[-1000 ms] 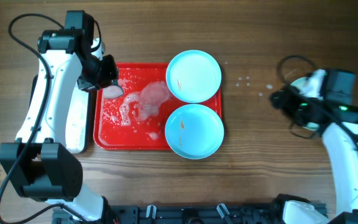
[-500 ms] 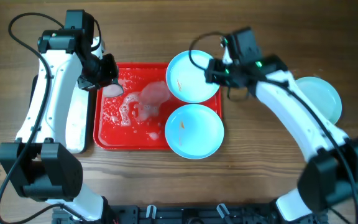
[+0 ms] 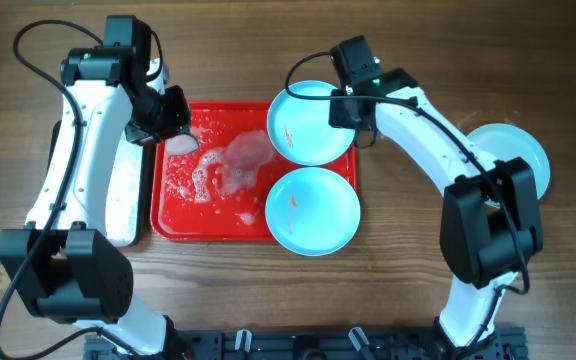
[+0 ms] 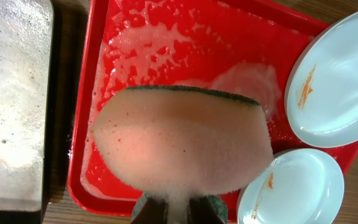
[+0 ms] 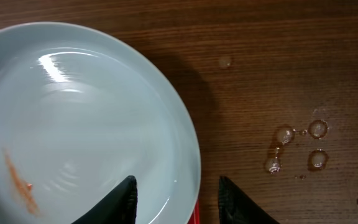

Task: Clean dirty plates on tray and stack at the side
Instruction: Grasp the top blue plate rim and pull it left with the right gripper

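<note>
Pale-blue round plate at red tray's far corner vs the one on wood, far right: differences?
Tray plate sits on the red tray, orange streak inside; side plate lies on bare wood, no stain visible, partly behind the arm. Right gripper, open, straddles the tray plate's rim; the side plate is ungripped. Both round, pale blue.

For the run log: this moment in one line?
left claw: shut on pink sponge over red rectangular tray | right claw: open astride rim of far pale-blue round plate | third plate off-tray right
</note>
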{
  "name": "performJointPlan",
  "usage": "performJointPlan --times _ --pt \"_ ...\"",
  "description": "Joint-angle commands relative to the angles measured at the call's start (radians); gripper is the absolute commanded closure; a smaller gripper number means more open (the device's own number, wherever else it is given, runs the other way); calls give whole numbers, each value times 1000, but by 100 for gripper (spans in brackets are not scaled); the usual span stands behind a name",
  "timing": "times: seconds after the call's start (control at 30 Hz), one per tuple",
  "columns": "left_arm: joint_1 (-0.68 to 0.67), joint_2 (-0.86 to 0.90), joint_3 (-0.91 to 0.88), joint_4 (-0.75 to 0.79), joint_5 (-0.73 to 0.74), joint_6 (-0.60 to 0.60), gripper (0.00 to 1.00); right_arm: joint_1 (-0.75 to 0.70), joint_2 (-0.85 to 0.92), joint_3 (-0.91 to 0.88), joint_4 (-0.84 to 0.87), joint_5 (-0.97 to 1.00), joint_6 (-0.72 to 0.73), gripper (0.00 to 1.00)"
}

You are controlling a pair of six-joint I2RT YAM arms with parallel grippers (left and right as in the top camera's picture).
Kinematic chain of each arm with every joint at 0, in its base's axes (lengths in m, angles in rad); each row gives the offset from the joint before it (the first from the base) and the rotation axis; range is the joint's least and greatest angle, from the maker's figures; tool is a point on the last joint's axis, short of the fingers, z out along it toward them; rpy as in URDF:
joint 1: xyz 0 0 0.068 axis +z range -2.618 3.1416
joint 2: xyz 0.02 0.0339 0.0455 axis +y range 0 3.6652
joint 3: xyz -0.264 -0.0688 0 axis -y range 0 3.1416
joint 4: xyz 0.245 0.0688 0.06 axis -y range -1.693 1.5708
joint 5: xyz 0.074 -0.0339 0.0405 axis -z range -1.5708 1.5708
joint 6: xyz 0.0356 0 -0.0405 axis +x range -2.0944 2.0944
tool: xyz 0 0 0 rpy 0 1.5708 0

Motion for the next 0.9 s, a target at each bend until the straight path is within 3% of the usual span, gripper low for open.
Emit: performJointPlan --times 0.0,0.87 --pt "-3 0 15 3 9 -13 96 -6 57 8 10 34 -16 60" --pt "-3 0 15 3 8 -13 96 27 123 8 107 -115 -105 70"
